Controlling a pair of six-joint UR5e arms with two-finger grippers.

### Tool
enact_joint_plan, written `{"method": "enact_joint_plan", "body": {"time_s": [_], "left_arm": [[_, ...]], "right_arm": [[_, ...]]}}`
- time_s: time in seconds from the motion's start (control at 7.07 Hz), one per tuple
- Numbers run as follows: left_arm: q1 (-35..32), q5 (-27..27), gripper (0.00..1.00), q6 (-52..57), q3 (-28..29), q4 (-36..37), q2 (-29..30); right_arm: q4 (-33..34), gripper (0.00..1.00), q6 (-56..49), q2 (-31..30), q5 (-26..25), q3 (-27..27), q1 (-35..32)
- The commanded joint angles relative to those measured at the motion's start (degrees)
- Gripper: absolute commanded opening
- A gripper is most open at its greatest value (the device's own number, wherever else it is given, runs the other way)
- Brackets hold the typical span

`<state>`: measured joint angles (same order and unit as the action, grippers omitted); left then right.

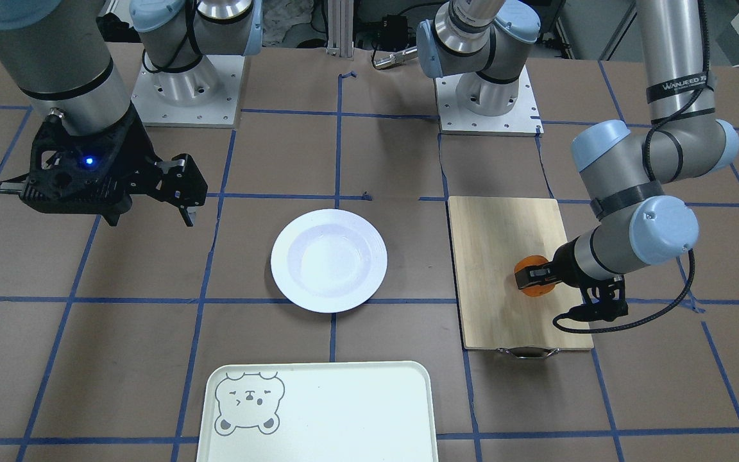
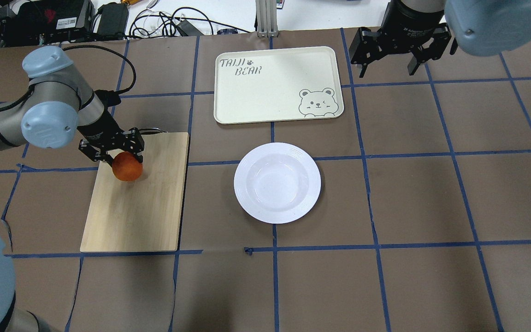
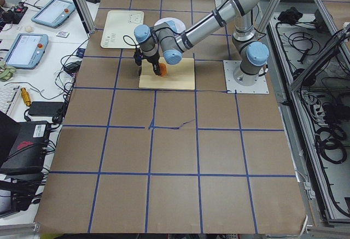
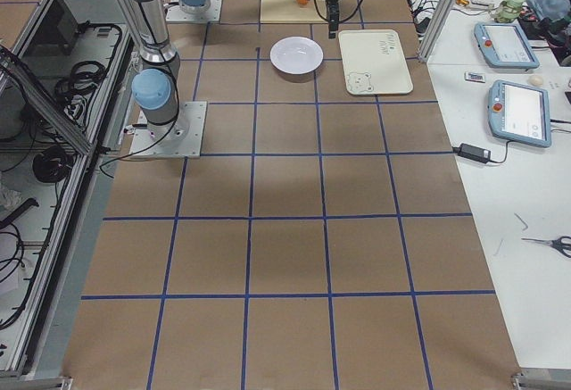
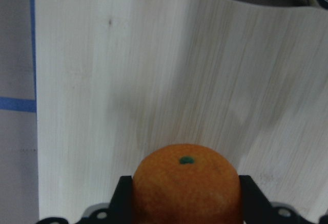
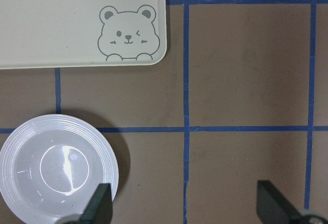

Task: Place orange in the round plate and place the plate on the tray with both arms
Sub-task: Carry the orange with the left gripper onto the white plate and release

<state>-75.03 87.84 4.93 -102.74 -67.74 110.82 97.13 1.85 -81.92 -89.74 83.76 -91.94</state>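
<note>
Brown paper table (image 2: 385, 207), blue-taped. Nearest, at 9 o'clock from the round plate (image 2: 247, 184), I see the left gripper (image 2: 124, 159) clamped on the orange (image 2: 128, 169) over the bamboo board (image 2: 141, 207). At the plate's 12 o'clock lies the tray (image 2: 274, 87); I read "TAIJI BEAR" on it. Farther, at 1 o'clock, the right gripper (image 2: 387, 71) hangs spread wide. A strap (image 1: 676, 83) on the left arm (image 1: 632, 167) reads "WANJEED".
</note>
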Motion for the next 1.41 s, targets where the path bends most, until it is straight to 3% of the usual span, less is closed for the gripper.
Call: {"method": "enact_joint_plan", "body": {"time_s": [0.0,0.28,0.57,1.13,1.27], "left_arm": [[-3.6,-5.3,0.0,-10.0,5.2,-1.1,-1.4],[-12.9,-10.1,0.0,-25.6,8.4,0.0,-0.1],[-22.0,-15.5,0.0,-37.2,7.9,1.3,0.6],[-29.6,-20.3,0.0,-37.9,4.8,2.3,1.8],[-29.6,-20.4,0.21,-37.8,3.8,2.4,1.8]], "right_arm": [[0.0,1.0,0.0,0.0,0.0,0.0,0.0],[0.0,1.0,0.0,0.0,0.0,0.0,0.0],[-0.1,1.0,0.0,0.0,0.0,0.0,0.0],[-0.3,1.0,-0.1,0.0,0.0,0.0,0.0],[-0.3,1.0,-0.1,0.0,0.0,0.0,0.0]]}}
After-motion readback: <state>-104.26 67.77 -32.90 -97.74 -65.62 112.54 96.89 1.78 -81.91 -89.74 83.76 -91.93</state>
